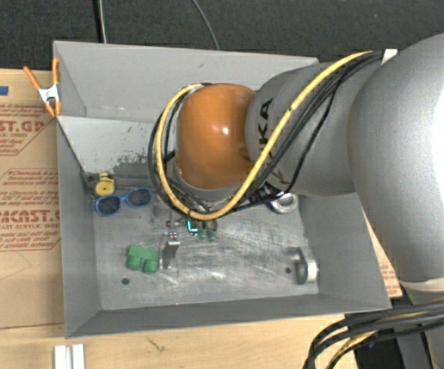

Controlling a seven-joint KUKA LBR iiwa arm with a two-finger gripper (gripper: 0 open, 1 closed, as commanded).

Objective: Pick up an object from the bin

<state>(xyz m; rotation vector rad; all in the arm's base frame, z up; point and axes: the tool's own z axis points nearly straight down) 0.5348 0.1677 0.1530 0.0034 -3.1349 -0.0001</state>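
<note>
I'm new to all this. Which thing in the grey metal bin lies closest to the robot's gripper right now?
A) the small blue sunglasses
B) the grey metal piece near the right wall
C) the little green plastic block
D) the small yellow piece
C: the little green plastic block lies just left of the gripper, while the small blue sunglasses, the small yellow piece and the grey metal piece lie farther off.

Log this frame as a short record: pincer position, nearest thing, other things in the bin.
pincer: low over the middle of the bin floor
nearest thing: green block, just left of it in view
far left: blue sunglasses, small yellow piece beside them
right: grey metal piece
grip: cannot tell
</note>
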